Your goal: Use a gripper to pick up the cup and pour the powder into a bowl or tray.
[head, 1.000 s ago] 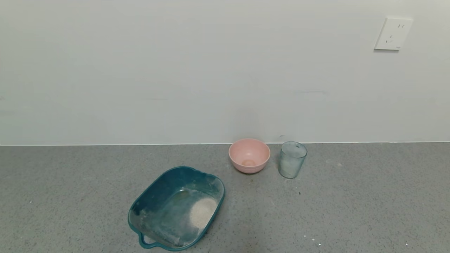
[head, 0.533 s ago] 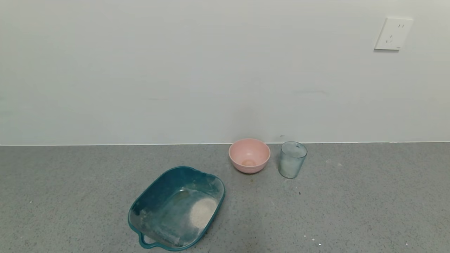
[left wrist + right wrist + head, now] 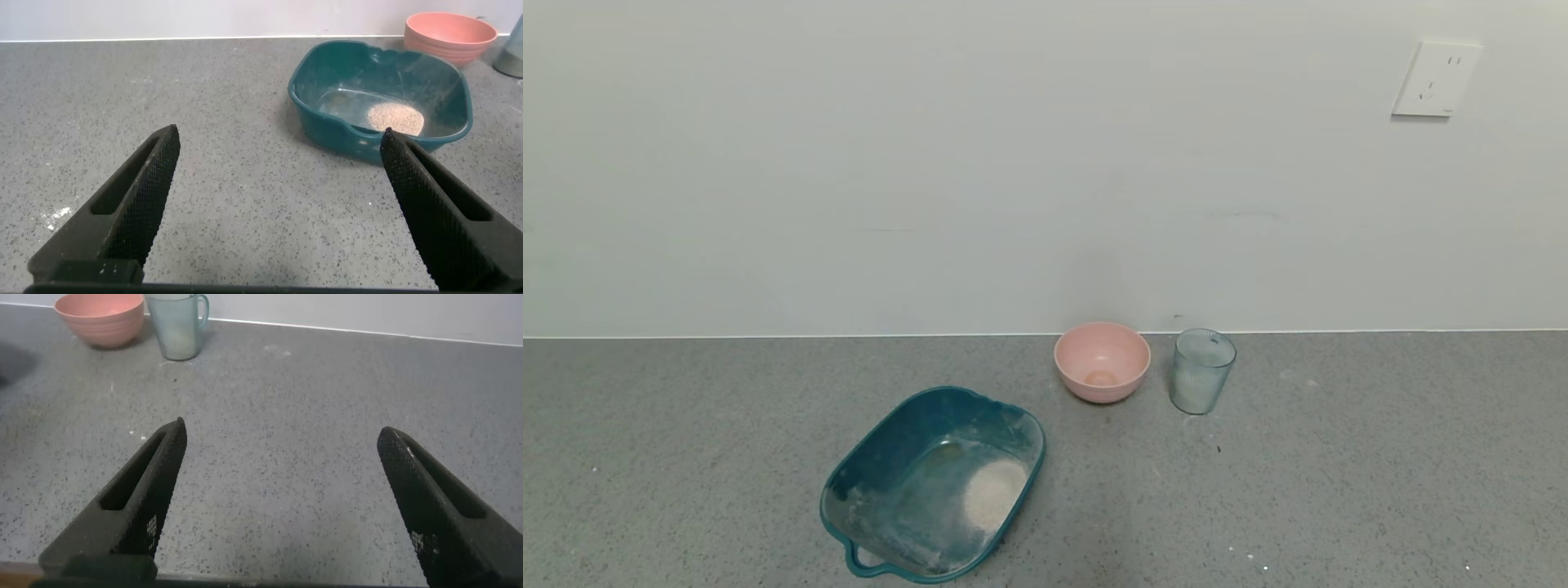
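Observation:
The pale blue-green ribbed cup (image 3: 1202, 371) stands upright on the grey counter near the wall, right of the pink bowl; it also shows in the right wrist view (image 3: 176, 325). The dark teal tray (image 3: 882, 457) lies at the front centre-left, with a heap of off-white powder (image 3: 992, 492) inside; it also shows in the left wrist view (image 3: 323, 94) with the powder (image 3: 395, 118). Neither arm shows in the head view. My left gripper (image 3: 278, 143) is open and empty above the counter, short of the tray. My right gripper (image 3: 282, 437) is open and empty, well short of the cup.
A round pink bowl (image 3: 1102, 360) stands next to the cup, close to the white wall. A wall socket (image 3: 1436, 78) is at the upper right. Small white specks lie on the counter at the front right.

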`<state>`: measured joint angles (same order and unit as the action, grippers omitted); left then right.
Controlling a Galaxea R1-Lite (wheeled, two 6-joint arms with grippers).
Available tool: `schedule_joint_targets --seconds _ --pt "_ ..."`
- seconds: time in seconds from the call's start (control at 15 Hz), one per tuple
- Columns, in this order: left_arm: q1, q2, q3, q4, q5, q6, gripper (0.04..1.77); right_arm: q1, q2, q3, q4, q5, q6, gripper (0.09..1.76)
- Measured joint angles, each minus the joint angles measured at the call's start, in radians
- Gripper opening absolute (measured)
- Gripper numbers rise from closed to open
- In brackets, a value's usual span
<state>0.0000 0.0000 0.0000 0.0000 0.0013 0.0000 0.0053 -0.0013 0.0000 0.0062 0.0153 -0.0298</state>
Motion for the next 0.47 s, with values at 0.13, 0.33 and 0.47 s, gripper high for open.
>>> schedule_joint_targets --seconds 0.13,0.33,0.47 --pt "0.0 0.0 0.0 0.0 0.0 0.0 1.76 0.0 0.0 0.0 -0.002 -0.003 0.016 1.7" --pt "0.0 0.0 0.0 0.0 0.0 0.0 1.76 0.0 0.0 0.0 -0.003 -0.004 0.02 1.7" --pt "0.0 0.0 0.0 0.0 0.0 0.0 1.76 0.0 0.0 0.0 -0.003 -0.004 0.021 1.7"
